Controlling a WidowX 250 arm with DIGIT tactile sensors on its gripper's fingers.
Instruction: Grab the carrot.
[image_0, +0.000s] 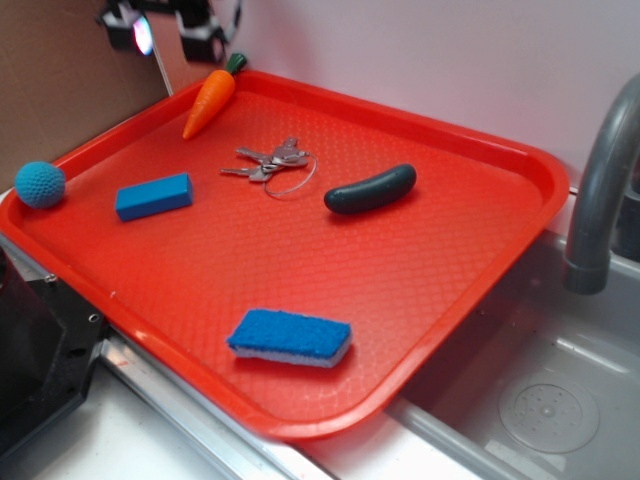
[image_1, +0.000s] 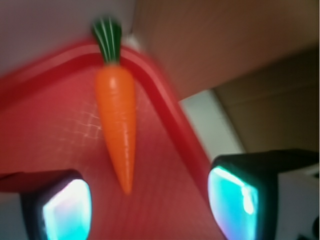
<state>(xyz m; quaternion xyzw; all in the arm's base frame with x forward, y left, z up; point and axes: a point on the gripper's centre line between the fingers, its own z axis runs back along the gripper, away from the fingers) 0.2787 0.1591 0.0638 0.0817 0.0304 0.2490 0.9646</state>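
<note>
Exterior view: red tray (image_0: 480, 250) set partly over a sink (image_0: 560, 400), grey faucet (image_0: 600, 190) at right. Carrot (image_0: 210, 100) lies in the tray's far left corner, close to the rim. Long axis runs diagonally; green top toward the far rim, orange tip toward the tray's near left and the blue block (image_0: 153, 196). Other items on tray: keys (image_0: 270, 165) on a ring, near the middle; dark cucumber (image_0: 370, 189) right of the keys; blue sponge (image_0: 291, 338) near the front edge. Blue knitted ball (image_0: 40, 184) sits at the left rim. End effector (image_0: 172, 32) shows only at the top edge, above and just left of the carrot top, apart from it; its two fingers stand apart.

Wrist view: carrot (image_1: 117, 120) lies left of the centre, lengthwise up the picture, green top (image_1: 108, 37) at the top against the curved tray rim (image_1: 165, 110), tip pointing down between the two fingers. Fingers (image_1: 65, 205) stand wide apart at the lower corners, nothing between them, no contact with the carrot. Picture is blurred. Brown cardboard (image_1: 225, 45) lies beyond the rim. Both views show the finger spread; the other tray items appear only in the exterior view.
</note>
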